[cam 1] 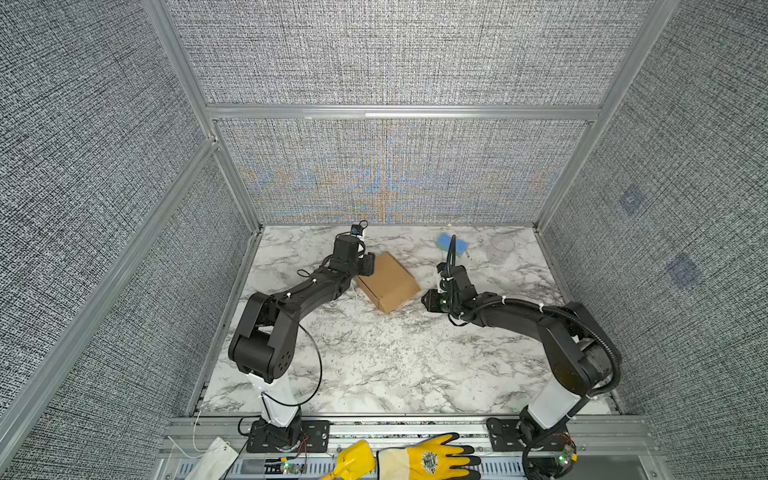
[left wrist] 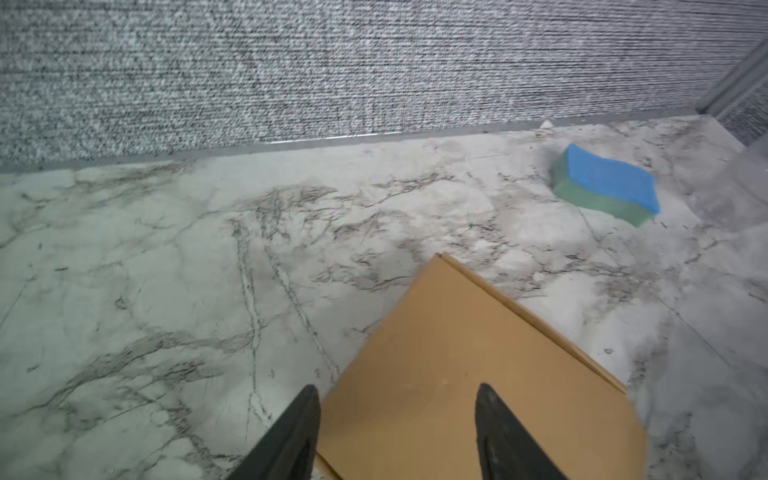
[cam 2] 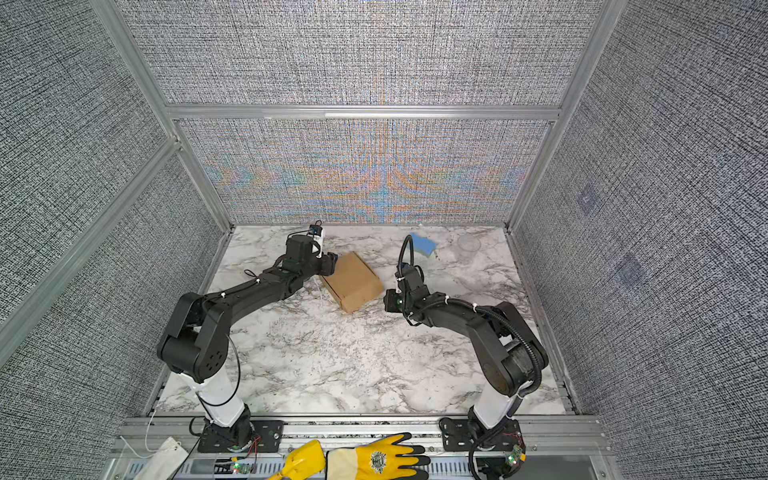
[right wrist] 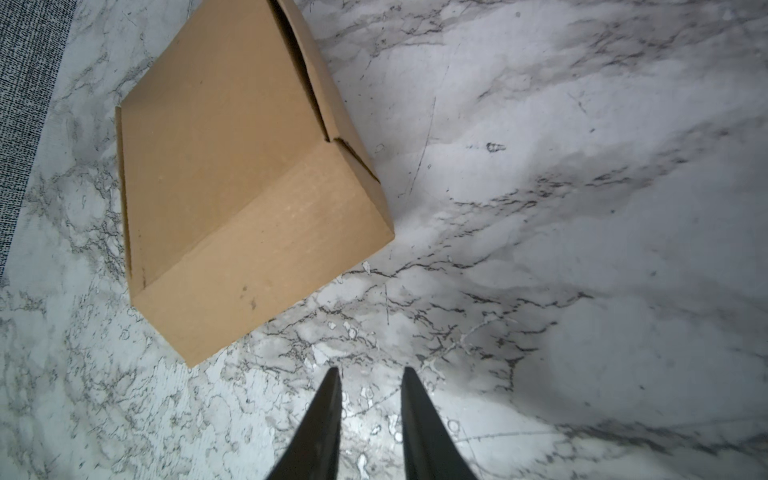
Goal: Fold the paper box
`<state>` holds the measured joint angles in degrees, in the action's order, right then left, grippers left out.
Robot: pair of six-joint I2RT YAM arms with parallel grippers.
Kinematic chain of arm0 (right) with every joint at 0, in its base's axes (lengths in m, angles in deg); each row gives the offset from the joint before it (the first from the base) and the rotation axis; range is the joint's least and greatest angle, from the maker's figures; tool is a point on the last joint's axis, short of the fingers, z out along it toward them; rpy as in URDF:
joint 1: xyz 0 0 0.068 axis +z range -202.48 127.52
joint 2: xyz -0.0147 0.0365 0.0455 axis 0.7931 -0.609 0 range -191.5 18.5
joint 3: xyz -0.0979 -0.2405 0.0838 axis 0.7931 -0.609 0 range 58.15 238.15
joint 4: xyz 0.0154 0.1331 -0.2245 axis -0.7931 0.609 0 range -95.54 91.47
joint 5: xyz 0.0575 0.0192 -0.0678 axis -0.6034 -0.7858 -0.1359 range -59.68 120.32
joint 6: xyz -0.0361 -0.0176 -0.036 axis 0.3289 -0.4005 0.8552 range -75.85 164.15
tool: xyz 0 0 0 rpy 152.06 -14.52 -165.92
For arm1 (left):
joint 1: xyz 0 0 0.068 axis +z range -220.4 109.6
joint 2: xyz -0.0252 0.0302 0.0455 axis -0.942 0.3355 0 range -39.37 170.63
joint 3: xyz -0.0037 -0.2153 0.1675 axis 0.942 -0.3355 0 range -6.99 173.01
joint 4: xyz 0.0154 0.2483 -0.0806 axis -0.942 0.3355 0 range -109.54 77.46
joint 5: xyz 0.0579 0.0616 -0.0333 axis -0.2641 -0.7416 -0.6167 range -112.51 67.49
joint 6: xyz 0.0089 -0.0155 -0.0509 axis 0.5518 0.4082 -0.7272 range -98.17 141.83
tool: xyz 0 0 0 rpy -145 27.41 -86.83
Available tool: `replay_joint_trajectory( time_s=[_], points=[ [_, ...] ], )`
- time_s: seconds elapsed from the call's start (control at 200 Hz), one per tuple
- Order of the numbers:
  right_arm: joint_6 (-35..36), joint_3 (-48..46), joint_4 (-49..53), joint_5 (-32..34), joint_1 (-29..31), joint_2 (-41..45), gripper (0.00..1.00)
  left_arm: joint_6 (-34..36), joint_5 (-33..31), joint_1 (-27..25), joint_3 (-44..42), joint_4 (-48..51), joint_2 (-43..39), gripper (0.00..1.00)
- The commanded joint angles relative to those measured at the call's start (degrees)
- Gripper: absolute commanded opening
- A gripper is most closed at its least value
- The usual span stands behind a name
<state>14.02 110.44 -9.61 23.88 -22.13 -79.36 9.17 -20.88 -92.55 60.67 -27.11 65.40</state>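
Note:
The paper box (cam 1: 388,280) (cam 2: 353,282) lies on the marble table as a closed brown cardboard mailer, turned at an angle. In the right wrist view a slit gapes along one side of the lid (right wrist: 232,178). My left gripper (cam 1: 368,264) (cam 2: 330,264) (left wrist: 397,388) is open at the box's far-left corner. One finger is over the lid (left wrist: 478,374) and the other is over the table beside it; I cannot tell whether either touches. My right gripper (cam 1: 426,300) (cam 2: 388,300) (right wrist: 371,372) hovers just right of the box, apart from it, its fingers slightly open with nothing between them.
A blue and green sponge (cam 1: 451,243) (cam 2: 422,245) (left wrist: 606,183) lies near the back wall on the right. A faint clear round thing (cam 1: 503,245) sits beyond it. Grey fabric walls close three sides. A yellow glove (cam 1: 424,459) lies outside the front rail.

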Motion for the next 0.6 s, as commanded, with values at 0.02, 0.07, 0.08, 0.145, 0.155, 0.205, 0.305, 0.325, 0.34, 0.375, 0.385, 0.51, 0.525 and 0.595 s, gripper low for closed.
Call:
replay_joint_trajectory(
  time_s=[0.02, 0.07, 0.08, 0.145, 0.155, 0.205, 0.305, 0.325, 0.34, 0.375, 0.385, 0.51, 0.525, 0.595],
  points=[
    [-1.22, 0.31, 1.12, 0.53, 0.02, -0.78, 0.28, -3.25, 6.43, 1.87, 1.97, 0.49, 2.67, 0.61],
    [-1.25, 2.2, 1.47, 0.63, 0.03, -1.36, 0.28, -3.86, 8.15, 2.41, 3.22, 0.98, 4.14, 0.61],
    [-1.22, 2.33, 1.56, 0.63, 0.05, -1.47, 0.28, -3.92, 8.46, 2.45, 3.61, 1.29, 4.55, 0.61],
    [-1.31, 3.18, 2.22, 0.8, 0.03, -2.33, 0.28, -4.38, 10.78, 2.96, 6.45, 3.76, 6.96, 0.61],
    [-1.33, 3.28, 2.34, 0.85, 0.05, -2.55, 0.28, -4.38, 11.16, 2.98, 6.92, 4.31, 7.36, 0.61],
    [-1.32, 3.84, 2.73, 1.06, 0.06, -3.23, 0.28, -4.21, 13.64, 3.37, 10.12, 7.58, 9.6, 0.61],
    [-1.33, 4.79, 3.26, 1.27, -0.01, -4.52, 0.28, -3.9, 16.82, 3.78, 13.02, 9.09, 13.26, 0.6],
    [-1.33, 5.01, 3.36, 1.33, -0.01, -4.77, 0.28, -4.1, 17.06, 3.78, 12.82, 8.64, 13.59, 0.6],
    [-1.33, 5.13, 3.45, 1.33, 0.02, -4.93, 0.28, -4.26, 17.45, 3.78, 12.7, 8.2, 13.74, 0.6],
    [-1.24, 5.48, 3.7, 1.38, -0.03, -5.28, 0.28, -4.31, 18.51, 3.87, 12.44, 7.56, 14.07, 0.6],
    [-1.18, 5.63, 3.72, 1.42, -0.03, -5.38, 0.28, -4.34, 18.9, 3.87, 12.42, 7.37, 14.24, 0.6],
    [-1.06, 6.46, 4.07, 1.59, -0.11, -6.61, 0.28, -4.99, 22.85, 3.96, 12.2, 5.88, 15.54, 0.6],
    [-1.03, 6.63, 4.07, 1.52, -0.11, -6.76, 0.28, -5.04, 23.07, 3.96, 12.09, 5.78, 15.54, 0.6],
    [-1.07, 6.95, 3.95, 1.51, -0.21, -7.25, 0.28, -5.3, 23.89, 3.96, 11.31, 5.1, 15.46, 0.6]
  ],
)
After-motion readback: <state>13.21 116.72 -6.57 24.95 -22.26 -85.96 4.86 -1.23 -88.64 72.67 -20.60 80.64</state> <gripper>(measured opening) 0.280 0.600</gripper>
